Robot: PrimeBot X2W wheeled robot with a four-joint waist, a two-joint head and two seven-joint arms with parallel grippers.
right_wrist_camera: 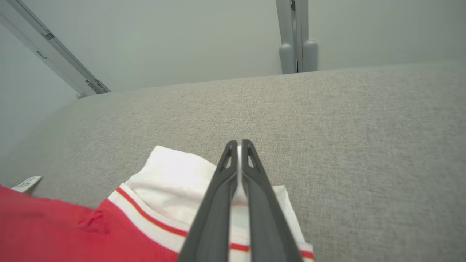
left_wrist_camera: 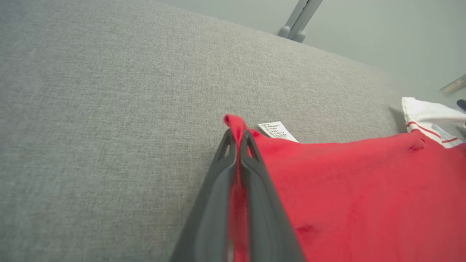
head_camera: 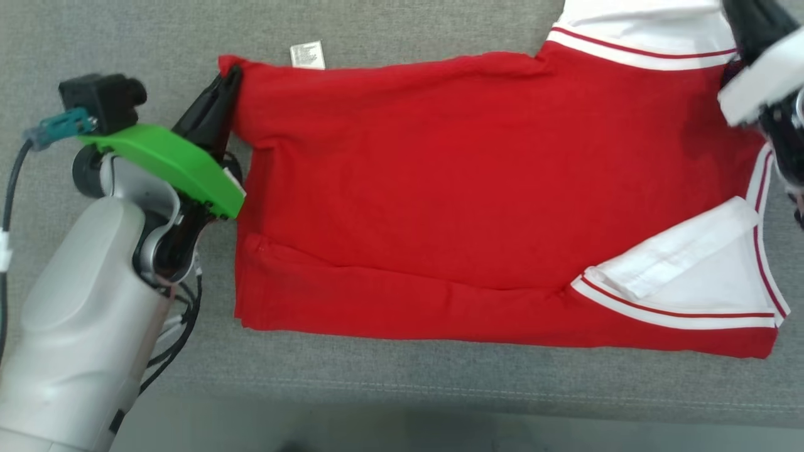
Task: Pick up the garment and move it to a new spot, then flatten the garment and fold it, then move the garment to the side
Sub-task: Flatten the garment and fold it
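The garment is a red shirt with white, red-striped sleeves, spread across the grey cushion. My left gripper is shut on its far left red corner; in the left wrist view the red cloth runs pinched between the dark fingers up to the tips of the left gripper. My right gripper is shut on the white sleeve at the garment's far right; in the head view its wrist sits over that sleeve, fingertips hidden. A second white sleeve lies folded on the near right.
A white care label sticks out at the garment's far edge. The grey fabric cushion runs all around; its near edge drops to a pale floor. Grey metal legs stand beyond the far edge.
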